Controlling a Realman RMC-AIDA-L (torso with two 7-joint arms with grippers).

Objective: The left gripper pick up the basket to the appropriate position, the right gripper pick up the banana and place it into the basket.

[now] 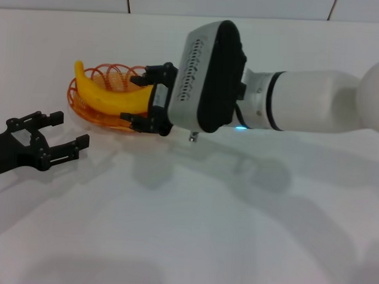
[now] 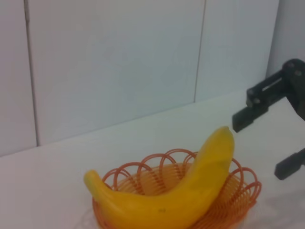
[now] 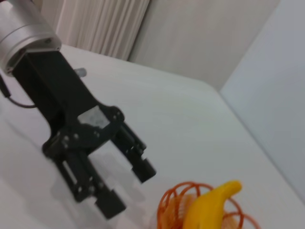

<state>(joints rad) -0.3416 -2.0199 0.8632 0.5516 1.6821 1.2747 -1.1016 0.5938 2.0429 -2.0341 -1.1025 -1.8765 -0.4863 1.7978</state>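
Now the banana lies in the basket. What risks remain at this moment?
1. The banana is longer than the basket, and its tip overhangs the rim, so it may roll out if nudged.
2. The right gripper, open, straddles the banana's end; pulling back carelessly might drag banana or basket.
3. The left gripper, open, hovers above the table beside the basket, so nothing steadies it.

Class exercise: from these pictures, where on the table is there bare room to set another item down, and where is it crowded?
Bare: the wide table in front of the right gripper and beside the open left gripper. Crowded: the far left, where the banana lies in the basket between the right gripper's open fingers.
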